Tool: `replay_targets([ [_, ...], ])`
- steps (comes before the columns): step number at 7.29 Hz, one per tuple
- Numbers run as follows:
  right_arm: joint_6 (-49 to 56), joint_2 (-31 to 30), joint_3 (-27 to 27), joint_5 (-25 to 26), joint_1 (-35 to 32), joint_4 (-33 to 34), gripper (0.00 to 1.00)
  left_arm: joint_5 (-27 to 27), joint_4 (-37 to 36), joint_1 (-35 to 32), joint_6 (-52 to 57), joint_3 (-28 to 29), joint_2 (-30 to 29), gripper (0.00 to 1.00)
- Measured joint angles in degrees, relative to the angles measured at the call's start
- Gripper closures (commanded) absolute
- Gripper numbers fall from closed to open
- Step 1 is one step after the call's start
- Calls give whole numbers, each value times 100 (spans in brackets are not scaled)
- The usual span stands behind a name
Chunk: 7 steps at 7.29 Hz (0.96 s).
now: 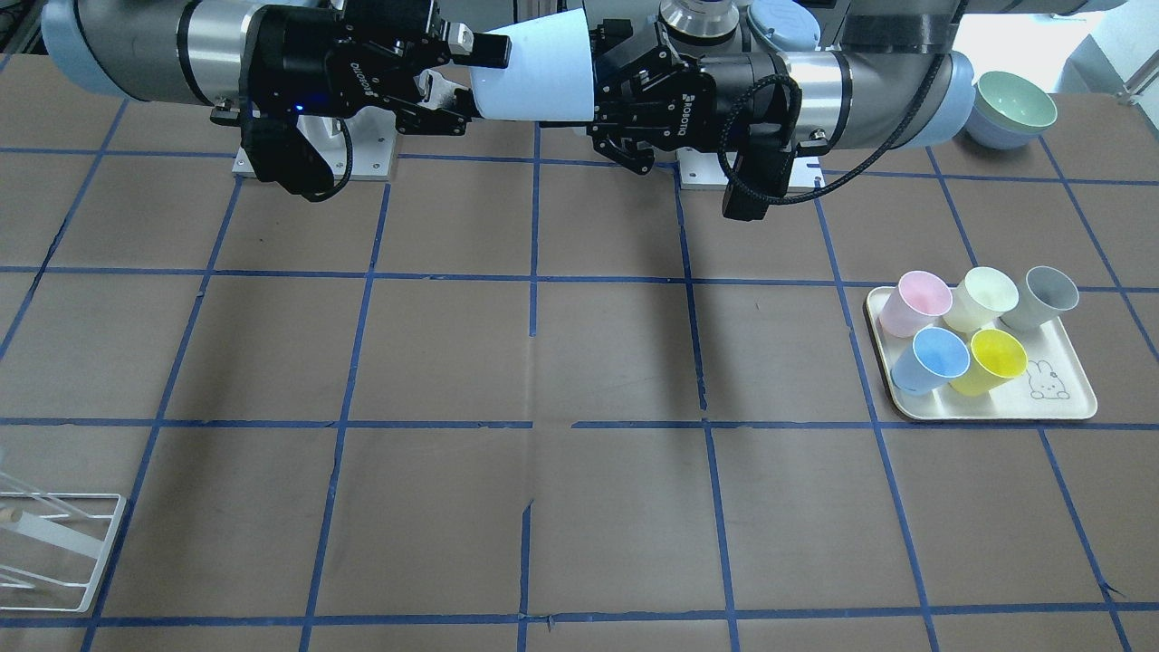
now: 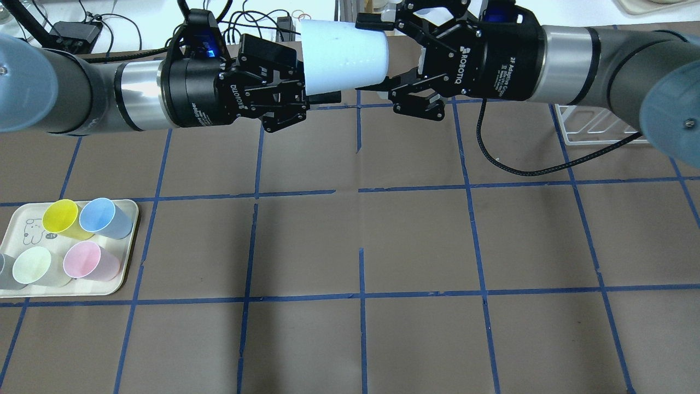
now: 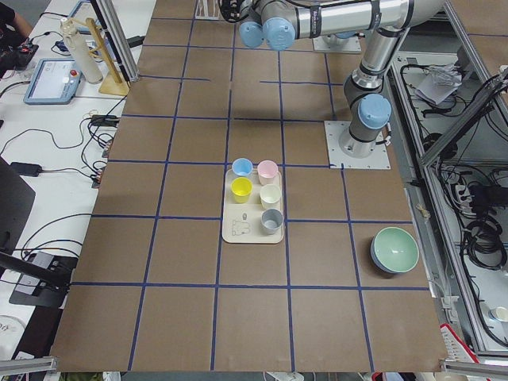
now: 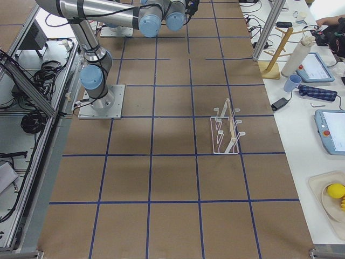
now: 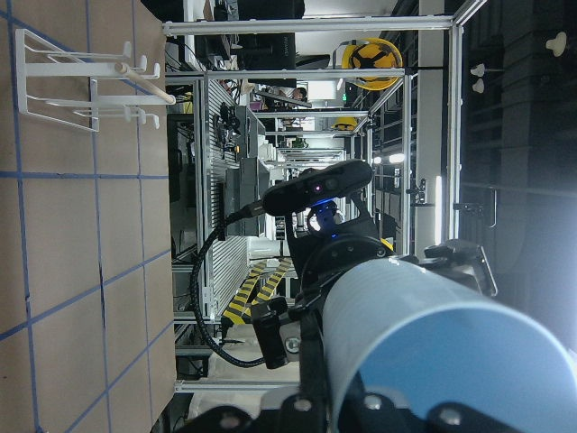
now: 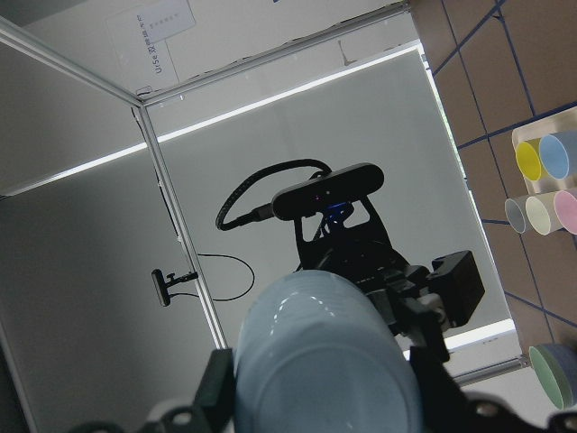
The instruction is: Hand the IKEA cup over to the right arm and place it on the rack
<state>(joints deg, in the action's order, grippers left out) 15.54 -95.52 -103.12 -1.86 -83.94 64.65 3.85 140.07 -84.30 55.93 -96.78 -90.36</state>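
- The left gripper is clamped on the wide rim end of the pale blue cup. It holds the cup level in the air, mouth toward its own palm, so the narrow base is free for the other arm.
- The right gripper faces it from 3 o'clock, jaws set either side of that base. I cannot tell whether the pads press yet.
- The cup hangs high over the far middle of the table, between the two wrists; I judge the handover is under way.
- The rack stands at about 3 o'clock from the cup, partly hidden under the right forearm. The arm will likely need to swing aside before placing.
- At 8 o'clock a tray holds five other cups, well apart from that route.
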Motion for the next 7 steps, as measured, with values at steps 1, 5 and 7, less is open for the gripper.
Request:
replay_targets([
  [1,-2,9,33,16,54,2,100,-2,2,4,-144,5,0,1],
  [5,-5,8,164,122,587,9,100,17,-30,10,-720,128,29,2],
  [7,-5,-5,171,412,1057,6,100,288,-176,22,-1067,272,19,4],
])
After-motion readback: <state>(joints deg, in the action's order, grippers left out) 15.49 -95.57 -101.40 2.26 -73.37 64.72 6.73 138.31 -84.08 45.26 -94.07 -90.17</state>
